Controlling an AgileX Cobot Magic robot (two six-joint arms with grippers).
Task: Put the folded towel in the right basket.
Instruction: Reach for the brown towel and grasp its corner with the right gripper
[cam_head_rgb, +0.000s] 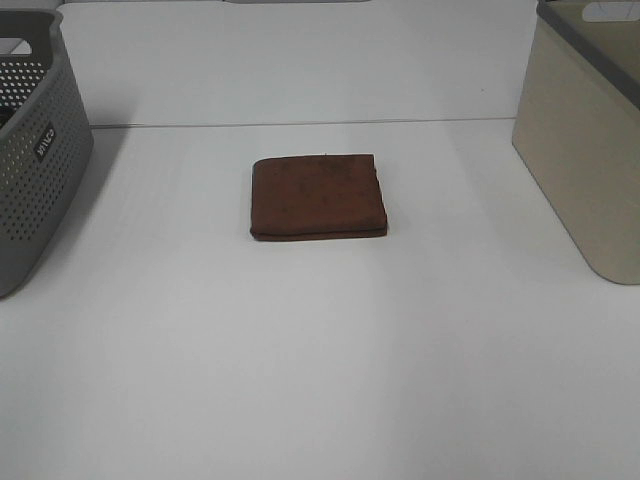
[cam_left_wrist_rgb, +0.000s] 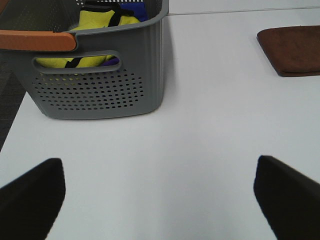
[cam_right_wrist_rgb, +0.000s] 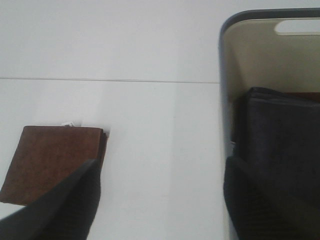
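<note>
The folded brown towel (cam_head_rgb: 318, 196) lies flat on the white table (cam_head_rgb: 320, 380), in the middle. It also shows in the left wrist view (cam_left_wrist_rgb: 292, 49) and the right wrist view (cam_right_wrist_rgb: 50, 161). The beige right basket (cam_head_rgb: 588, 140) stands at the right edge; the right wrist view shows its rim (cam_right_wrist_rgb: 223, 60) and a folded dark cloth (cam_right_wrist_rgb: 280, 145) inside. Neither arm shows in the exterior view. My left gripper (cam_left_wrist_rgb: 160, 200) is open and empty above bare table near the grey basket. My right gripper (cam_right_wrist_rgb: 160, 200) is open and empty, between the towel and the right basket.
A grey perforated basket (cam_head_rgb: 30, 160) stands at the left edge; in the left wrist view (cam_left_wrist_rgb: 95, 85) it holds yellow and blue items (cam_left_wrist_rgb: 102, 20) and has an orange item over its rim. A white wall (cam_head_rgb: 300, 60) rises behind the table.
</note>
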